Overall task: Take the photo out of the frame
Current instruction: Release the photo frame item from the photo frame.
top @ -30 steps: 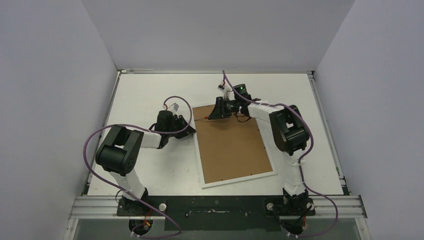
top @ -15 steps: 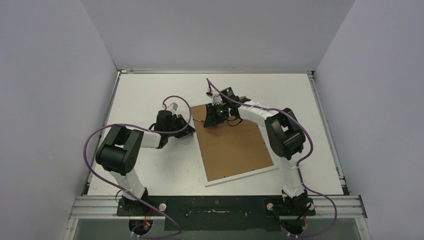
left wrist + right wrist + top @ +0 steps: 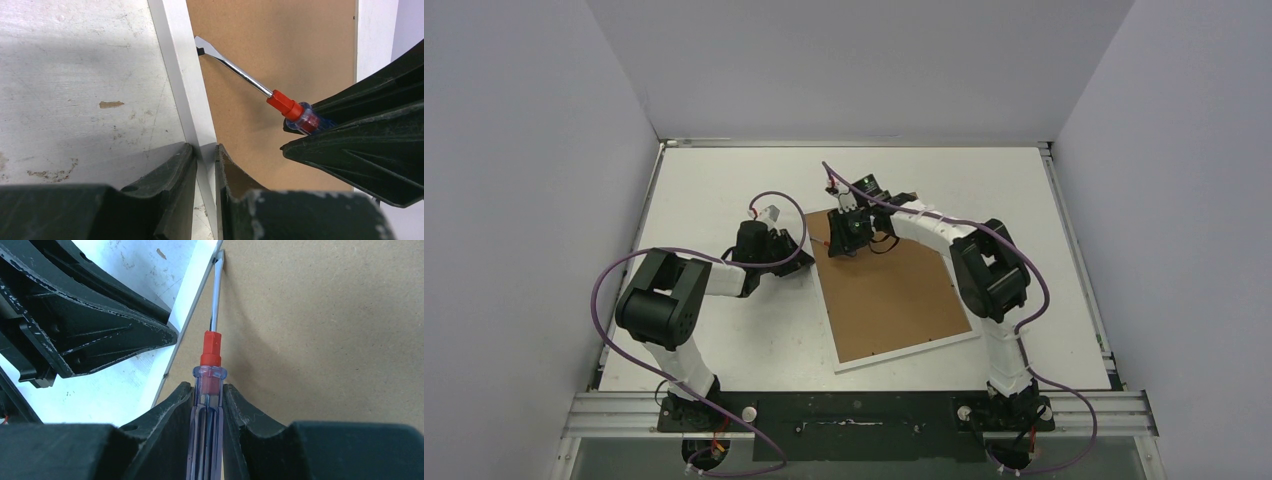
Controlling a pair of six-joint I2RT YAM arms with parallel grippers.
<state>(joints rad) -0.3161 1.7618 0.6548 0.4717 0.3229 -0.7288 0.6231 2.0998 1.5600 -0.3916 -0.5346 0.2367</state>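
Note:
The frame [image 3: 894,295] lies face down on the table, brown fibreboard back up, narrow white strips round it. The photo is hidden under the backing. My left gripper [image 3: 807,256] is shut on the frame's left white strip [image 3: 182,85] near the far corner, one finger outside [image 3: 170,175] and one on the board side. My right gripper [image 3: 841,236] is shut on a red-and-blue screwdriver [image 3: 210,365]. Its flat tip [image 3: 200,46] rests at the seam between the board and the left strip, just beyond the left gripper [image 3: 90,335].
White table [image 3: 714,190] with scuffs and a brown stain [image 3: 111,104], enclosed by grey walls at the left, back and right. Purple cables [image 3: 774,200] loop over both arms. The two grippers stand close together at the frame's far left corner.
My right gripper has shifted and turned the screwdriver a little at the frame's left edge. The frame has turned slightly. The left gripper has kept its hold and place.

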